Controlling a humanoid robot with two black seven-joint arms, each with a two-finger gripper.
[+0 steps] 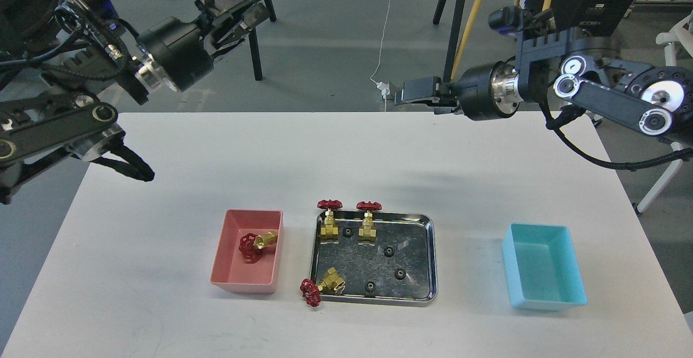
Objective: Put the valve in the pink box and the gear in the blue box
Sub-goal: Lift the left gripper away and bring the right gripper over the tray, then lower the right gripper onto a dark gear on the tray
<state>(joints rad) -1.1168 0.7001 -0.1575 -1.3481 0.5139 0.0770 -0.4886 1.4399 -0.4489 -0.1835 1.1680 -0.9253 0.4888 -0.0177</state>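
With one valve (256, 242) in the pink box (221, 271), we next need a gear (387, 251) for the blue box (563, 299), though we cannot tell either raised gripper's opening.

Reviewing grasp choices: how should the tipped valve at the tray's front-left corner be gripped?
Probably across the brass body of the tipped valve, coming from above. It lies on its side, red handwheel hanging over the steel tray rim, so the body is the exposed part.

Single head view, high, facing forward-down over white table (379, 152); most of tabletop visible, mid-distance.
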